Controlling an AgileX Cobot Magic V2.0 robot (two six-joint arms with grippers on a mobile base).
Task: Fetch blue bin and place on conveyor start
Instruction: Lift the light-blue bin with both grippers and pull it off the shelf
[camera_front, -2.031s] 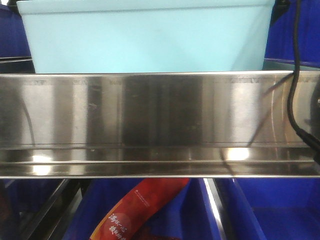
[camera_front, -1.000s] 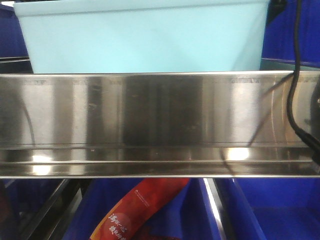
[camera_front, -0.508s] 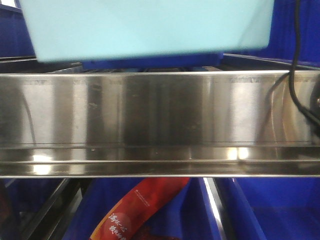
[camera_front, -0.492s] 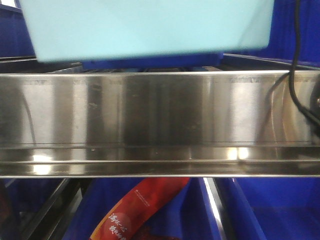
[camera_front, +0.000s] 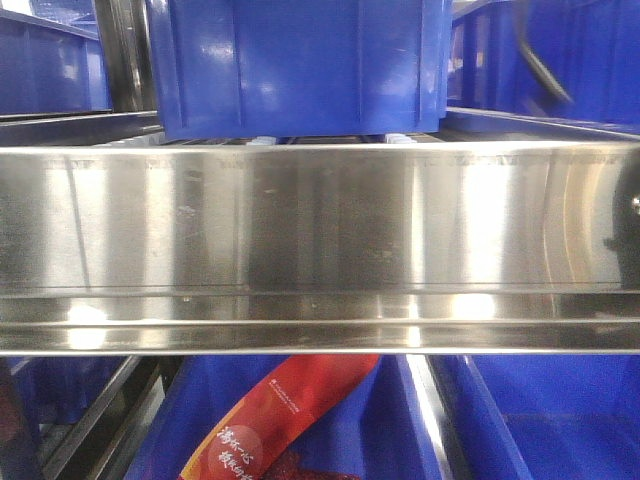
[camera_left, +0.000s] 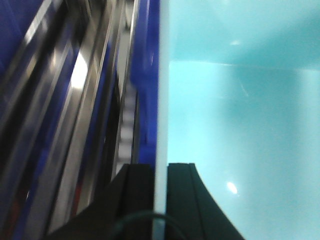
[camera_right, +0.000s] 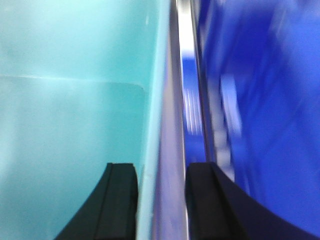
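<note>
The blue bin (camera_left: 240, 125) fills the right half of the left wrist view and the left half of the right wrist view (camera_right: 70, 110), both looking into its pale turquoise inside. My left gripper (camera_left: 161, 165) is shut on the bin's thin left wall, one black finger inside and one outside. My right gripper (camera_right: 160, 165) straddles the bin's right rim, its fingers against either side. The bin does not show in the front view. The conveyor start is out of view.
A shiny stainless shelf rail (camera_front: 320, 220) crosses the front view. A dark blue crate (camera_front: 300, 65) stands on the shelf behind it. Below, a red packet (camera_front: 270, 420) lies in a blue crate (camera_front: 540, 420). Blurred steel rails (camera_left: 75, 100) and a blue crate (camera_right: 260, 100) flank the bin.
The bin has risen off the shelf and out of the top of the front view, uncovering the dark blue crate behind. The black cable at right has mostly gone too.
</note>
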